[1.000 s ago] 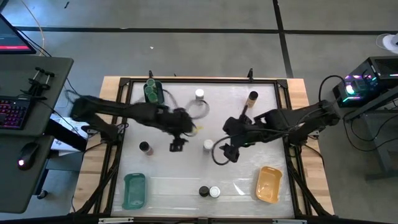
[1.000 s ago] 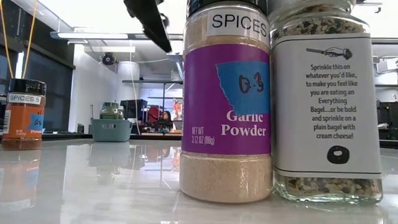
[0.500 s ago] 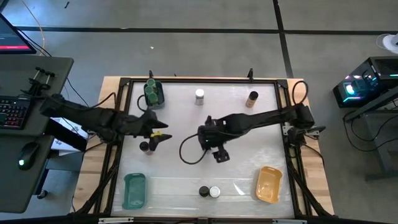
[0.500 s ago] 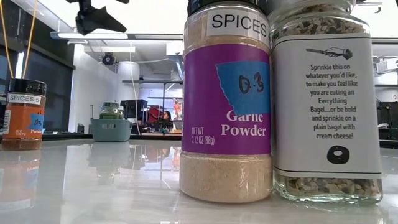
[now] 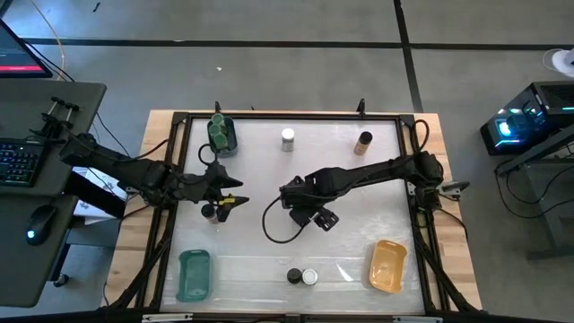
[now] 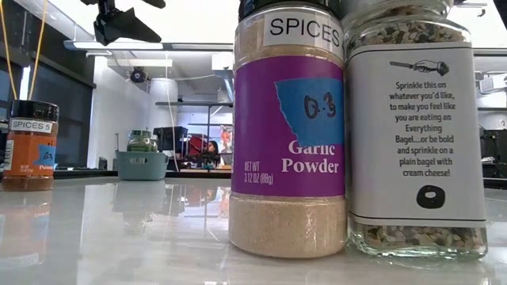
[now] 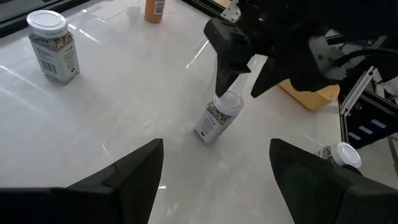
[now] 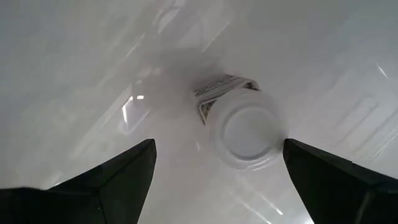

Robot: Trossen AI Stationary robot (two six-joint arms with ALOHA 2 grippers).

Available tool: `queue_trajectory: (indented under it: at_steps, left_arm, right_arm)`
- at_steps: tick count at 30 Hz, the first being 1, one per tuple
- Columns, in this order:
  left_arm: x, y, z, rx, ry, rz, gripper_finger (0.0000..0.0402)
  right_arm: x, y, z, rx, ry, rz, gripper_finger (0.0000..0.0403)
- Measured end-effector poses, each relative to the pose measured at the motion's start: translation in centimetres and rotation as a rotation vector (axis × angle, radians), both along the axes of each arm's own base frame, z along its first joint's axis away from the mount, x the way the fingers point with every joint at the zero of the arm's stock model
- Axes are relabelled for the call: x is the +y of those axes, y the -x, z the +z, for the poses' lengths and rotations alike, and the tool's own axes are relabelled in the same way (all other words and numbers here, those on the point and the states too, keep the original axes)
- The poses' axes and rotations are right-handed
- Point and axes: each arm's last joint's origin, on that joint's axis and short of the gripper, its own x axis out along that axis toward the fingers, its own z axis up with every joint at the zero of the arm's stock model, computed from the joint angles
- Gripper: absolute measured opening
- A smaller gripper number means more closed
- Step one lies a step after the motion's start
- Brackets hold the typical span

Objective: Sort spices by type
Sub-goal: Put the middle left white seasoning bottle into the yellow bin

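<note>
**Caller:** Hovering over the middle of the table [image 5: 377,179], the right gripper [image 8: 211,168] has its fingers spread wide, straight above a white-lidded jar [image 8: 245,130], nothing in its grasp

**Analyst:** And that jar looks tilted in the left wrist view, leaning beneath the dark arm. Touching it or not, I can't tell

**Caller:** Over on the left side, the left gripper [image 5: 229,199] is wide too, empty, right by a dark-lidded jar [image 5: 209,213]

**Analyst:** So how far along are we? Not very, I'd say. The green-lidded jars [image 5: 220,133] are bunched at the far left corner, so that group may be settled

**Caller:** The rest are scattered. One white-lidded jar [image 5: 287,137] at the far edge, an orange-brown jar [image 5: 363,143] near it

**Analyst:** And at the near edge a dark-lidded jar [image 5: 293,276] and a white-lidded one [image 5: 309,276] stand touching, which is two types mixed together

**Caller:** The teal tray [image 5: 194,274] and the orange tray [image 5: 387,266] hold nothing I can see

**Analyst:** My read: whites and darks each need gathering, so most of the sorting is ahead
</note>
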Motion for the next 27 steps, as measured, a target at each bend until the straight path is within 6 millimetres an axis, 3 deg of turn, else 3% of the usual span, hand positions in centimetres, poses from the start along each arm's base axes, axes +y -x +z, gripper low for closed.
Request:
queue_trajectory:
  at_steps: [7,21,24,27]
  left_arm:
    - [0.0,0.0,0.0,0.001,-0.001,0.001,0.0278]
    - [0.1,0.0,0.0,-0.002,-0.009,0.013,0.0278]
    - [0.1,0.0,0.0,-0.002,-0.014,0.019,0.0278]
    - [0.1,0.0,0.0,-0.002,-0.014,0.019,0.0278]
  right_arm:
    - [-0.1,-0.9,-0.8,-0.037,0.035,0.026,0.0349]
    - [-0.3,-0.9,-1.2,-0.018,0.075,-0.015,0.0349]
    - [-0.2,-0.9,-1.2,-0.019,0.015,-0.207,0.0349]
    - [-0.5,-1.1,-1.2,-0.028,-0.124,-0.609,0.0349]
